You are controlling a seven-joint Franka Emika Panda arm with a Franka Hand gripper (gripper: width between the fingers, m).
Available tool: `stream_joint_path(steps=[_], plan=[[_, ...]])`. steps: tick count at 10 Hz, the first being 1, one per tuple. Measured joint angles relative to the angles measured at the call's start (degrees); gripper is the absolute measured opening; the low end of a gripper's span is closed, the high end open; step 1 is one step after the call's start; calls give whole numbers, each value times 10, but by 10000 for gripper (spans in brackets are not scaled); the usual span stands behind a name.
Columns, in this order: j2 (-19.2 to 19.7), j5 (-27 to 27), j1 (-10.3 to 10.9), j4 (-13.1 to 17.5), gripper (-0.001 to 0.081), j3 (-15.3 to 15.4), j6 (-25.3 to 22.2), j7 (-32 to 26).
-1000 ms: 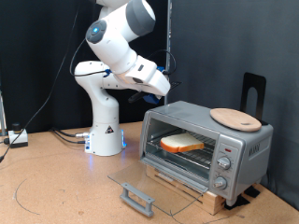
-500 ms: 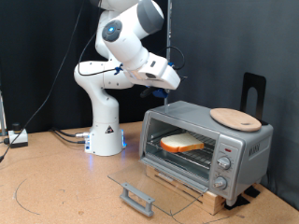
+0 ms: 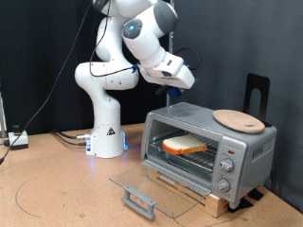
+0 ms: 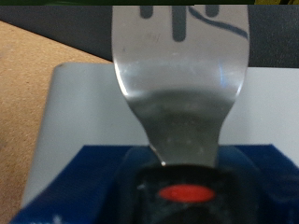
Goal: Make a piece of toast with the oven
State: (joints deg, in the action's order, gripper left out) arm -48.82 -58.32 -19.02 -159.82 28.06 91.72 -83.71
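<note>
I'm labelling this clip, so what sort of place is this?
Probably a robotics lab bench, not a home kitchen: the arm's white base is mounted on a brown tabletop against a black backdrop, with cables trailing. The oven stands open, the piece of toast inside.

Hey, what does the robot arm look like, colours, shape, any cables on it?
The arm is glossy white with rounded, bulbous segments and grey joint caps, rising from a white cone-shaped base that glows faintly blue at the bottom. Black cables trail from the base. The pincer end looks dark with a blue part.
</note>
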Motion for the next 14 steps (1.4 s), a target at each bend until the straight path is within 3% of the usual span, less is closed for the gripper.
stream_joint_path(steps=[3, 6, 7, 8, 9, 10, 12, 14], plan=[[-16, -85, 19, -9, 395, 98, 71, 64], [-7, -137, 17, -6, 424, 148, 110, 74], [-3, -141, 16, -5, 606, 151, 112, 74], [0, -141, 13, -4, 606, 151, 112, 74], [4, -141, 9, -3, 732, 151, 112, 74], [8, -141, 5, -1, 794, 147, 111, 74], [10, -141, 2, 5, 806, 108, 76, 61], [9, -139, 2, 14, 807, 40, 14, 37]])
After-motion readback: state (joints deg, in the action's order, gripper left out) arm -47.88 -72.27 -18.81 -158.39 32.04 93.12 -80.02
